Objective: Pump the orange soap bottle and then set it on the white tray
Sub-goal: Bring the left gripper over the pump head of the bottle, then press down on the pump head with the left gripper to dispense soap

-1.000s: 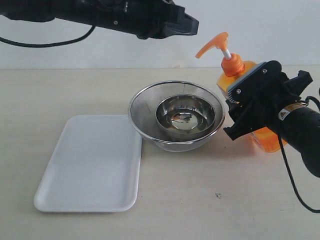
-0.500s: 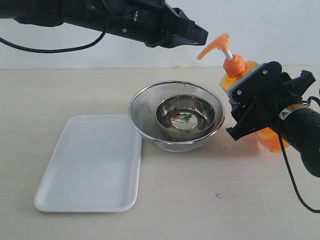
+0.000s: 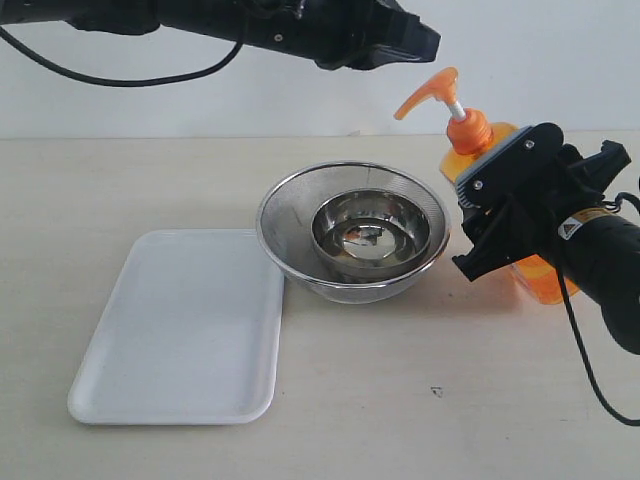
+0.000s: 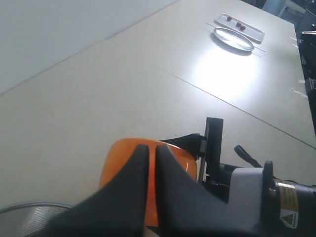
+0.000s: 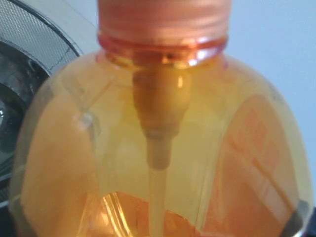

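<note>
On the bench (image 3: 400, 420) the white tray (image 3: 180, 330) lies bare, well apart from the orange soap bottle (image 3: 467, 132) beside the strainer bowl (image 3: 290, 225); the right gripper (image 3: 482, 215) has its jaws pinching the bottle, and the left gripper (image 3: 430, 45), jaws pressed together, hovers near the raised pump head (image 3: 430, 88), so both pumping and placing look undone.

I read this as a robotics lab bench: bare beige tabletop (image 3: 420, 430), blank white wall (image 3: 560, 50) at 12 o'clock, loose black cable (image 3: 110, 82) at 11, long joined tables (image 4: 237, 84) in left wrist view.
</note>
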Robot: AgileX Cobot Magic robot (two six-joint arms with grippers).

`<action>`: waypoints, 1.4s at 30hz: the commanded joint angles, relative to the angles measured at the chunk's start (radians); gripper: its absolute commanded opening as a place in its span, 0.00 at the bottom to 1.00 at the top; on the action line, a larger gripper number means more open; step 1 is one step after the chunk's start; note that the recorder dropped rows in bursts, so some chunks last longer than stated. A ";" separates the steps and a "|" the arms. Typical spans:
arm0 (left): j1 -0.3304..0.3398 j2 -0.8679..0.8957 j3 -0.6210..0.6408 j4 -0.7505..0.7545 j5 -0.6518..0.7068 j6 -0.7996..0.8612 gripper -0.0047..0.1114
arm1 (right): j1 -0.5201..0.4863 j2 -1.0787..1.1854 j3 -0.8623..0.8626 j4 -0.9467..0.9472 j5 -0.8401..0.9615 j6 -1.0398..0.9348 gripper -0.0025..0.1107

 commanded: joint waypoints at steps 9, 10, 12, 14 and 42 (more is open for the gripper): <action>-0.019 0.047 -0.008 0.004 0.001 -0.007 0.08 | 0.002 -0.005 -0.004 -0.008 -0.008 0.005 0.02; -0.019 0.049 -0.008 0.006 0.001 -0.007 0.08 | 0.002 -0.005 -0.004 -0.014 -0.008 0.007 0.02; -0.019 0.051 -0.008 0.008 0.007 -0.007 0.08 | 0.002 -0.005 -0.004 -0.040 -0.008 0.019 0.02; -0.019 0.057 -0.008 0.008 0.017 -0.007 0.08 | 0.002 -0.005 -0.004 -0.057 -0.008 0.040 0.02; -0.043 0.119 -0.008 0.044 0.044 0.000 0.08 | 0.002 -0.005 -0.004 -0.063 -0.014 0.050 0.02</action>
